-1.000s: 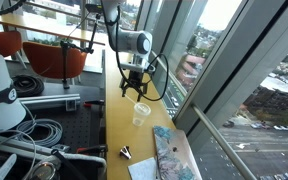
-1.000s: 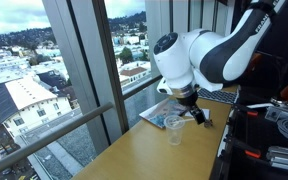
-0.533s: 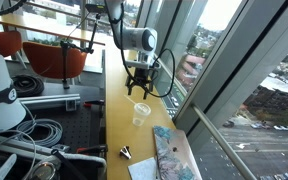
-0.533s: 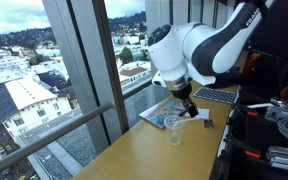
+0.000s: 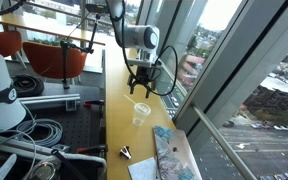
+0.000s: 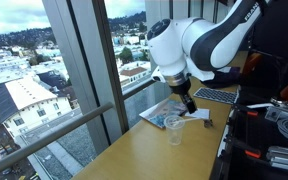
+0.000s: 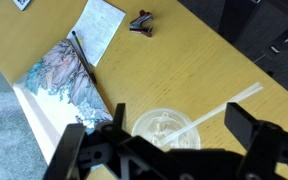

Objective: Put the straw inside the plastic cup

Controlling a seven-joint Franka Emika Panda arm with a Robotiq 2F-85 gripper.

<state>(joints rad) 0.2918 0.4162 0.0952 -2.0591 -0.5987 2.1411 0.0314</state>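
Jaws spread wide and released, nothing gripped between them: in the wrist view, two dark fingers [image 7: 260, 140] at the lower edge, one on each side of the plastic cup [image 7: 164, 128]. Gripper [image 5: 140, 90] pointing down at a slant in both exterior views, hanging just above the cup's rim and apart from it. Plastic cup upright on the wooden tabletop [image 7: 209, 60], clear, seen from above as a pale ring. Straw [image 7: 229, 103] with its lower end inside the cup's mouth, leaning on the rim and slanting out toward the upper right of the wrist view; visible in the exterior views too. Beyond the cup, a book [image 7: 64, 75] with a colourful patterned cover, flat on the tabletop at its window-side edge. Dark pen [image 7: 81, 50] lying along the border between the book and a white sheet of paper [image 7: 102, 22]. Small dark clip [image 7: 141, 21] further off, well apart from cup and book. Tall window panes [image 5: 214, 60] beside the table, city rooftops outside.
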